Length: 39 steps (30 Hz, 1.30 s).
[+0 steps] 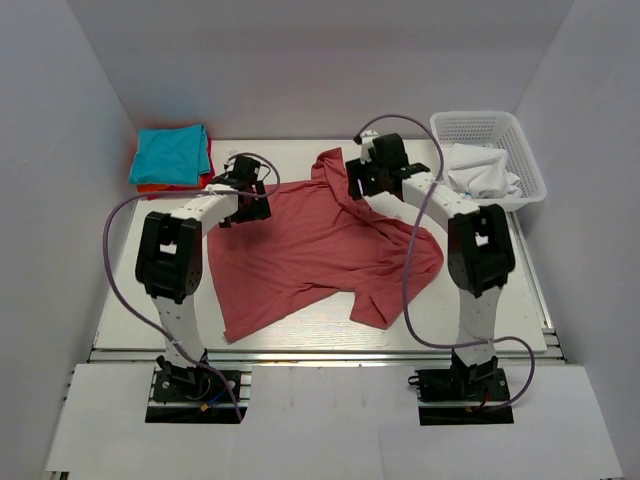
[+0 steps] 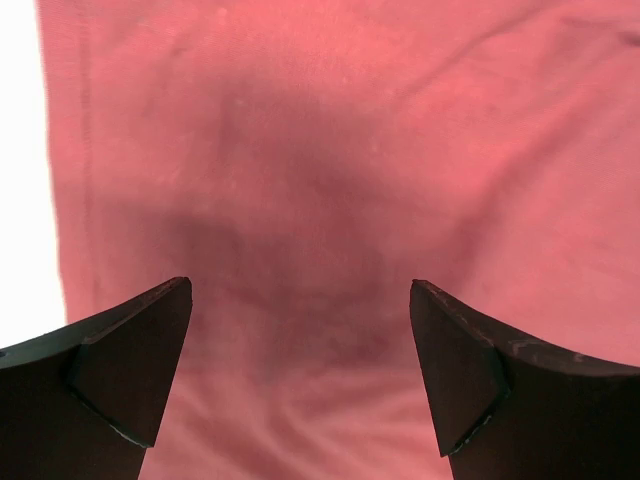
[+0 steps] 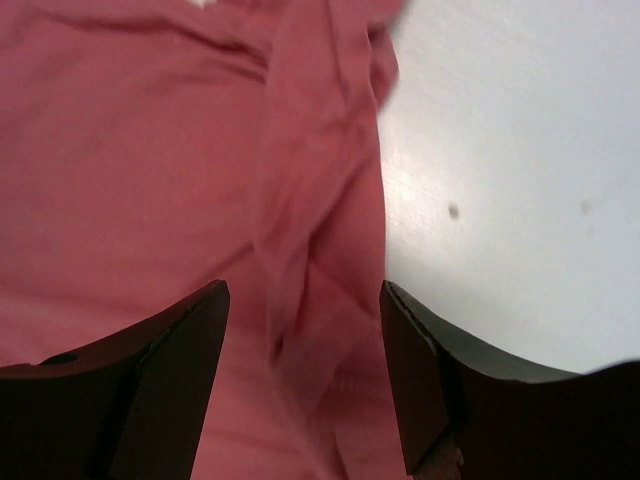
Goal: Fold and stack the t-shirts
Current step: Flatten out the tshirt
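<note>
A dusty salmon-red t-shirt (image 1: 310, 250) lies spread and rumpled across the middle of the table. My left gripper (image 1: 252, 196) hangs over its far left part, close to the cloth. In the left wrist view its jaws (image 2: 300, 300) stand wide open with only flat red fabric (image 2: 330, 200) below them. My right gripper (image 1: 365, 190) is over the shirt's far right part. It is open (image 3: 305, 300), and a loose ridge of the shirt (image 3: 300, 250) runs between its fingers near the cloth's edge. Folded t-shirts are stacked at the back left, teal (image 1: 172, 152) on top with red (image 1: 209, 160) and orange (image 1: 150, 187) edges beneath.
A white lattice basket (image 1: 490, 125) stands at the back right with a white cloth (image 1: 485, 172) in it. Bare white table (image 3: 520, 150) lies just right of the right gripper. White walls enclose the table on three sides.
</note>
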Motion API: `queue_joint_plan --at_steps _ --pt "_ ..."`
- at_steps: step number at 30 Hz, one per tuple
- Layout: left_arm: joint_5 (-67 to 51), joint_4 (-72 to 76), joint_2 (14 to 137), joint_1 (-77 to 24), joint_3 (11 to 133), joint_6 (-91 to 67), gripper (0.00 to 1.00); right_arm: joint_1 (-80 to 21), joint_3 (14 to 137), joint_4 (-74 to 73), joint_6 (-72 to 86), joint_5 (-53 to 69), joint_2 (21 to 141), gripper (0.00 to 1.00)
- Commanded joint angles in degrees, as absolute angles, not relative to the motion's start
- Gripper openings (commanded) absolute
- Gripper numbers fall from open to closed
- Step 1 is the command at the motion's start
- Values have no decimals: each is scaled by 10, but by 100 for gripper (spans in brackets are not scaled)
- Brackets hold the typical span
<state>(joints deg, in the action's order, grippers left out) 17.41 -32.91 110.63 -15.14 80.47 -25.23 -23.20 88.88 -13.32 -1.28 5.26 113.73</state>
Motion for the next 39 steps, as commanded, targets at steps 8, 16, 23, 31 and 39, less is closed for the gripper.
queue_joint_plan --at_steps 8,16,23,31,39 --pt "221 -330 1187 -145 858 -245 100 -245 1119 -177 24 10 1314 66" --pt "221 -303 1227 -134 889 -209 100 -244 1139 -138 34 -80 1331 9" --pt "216 -292 1284 -134 969 -160 100 -235 1138 -90 38 -64 1338 0" --pt "215 -298 1337 -129 1045 -123 100 -189 1174 -34 54 -86 1370 0" --pt "197 -252 1342 -129 1040 -73 100 -156 1245 -24 29 -133 1409 0"
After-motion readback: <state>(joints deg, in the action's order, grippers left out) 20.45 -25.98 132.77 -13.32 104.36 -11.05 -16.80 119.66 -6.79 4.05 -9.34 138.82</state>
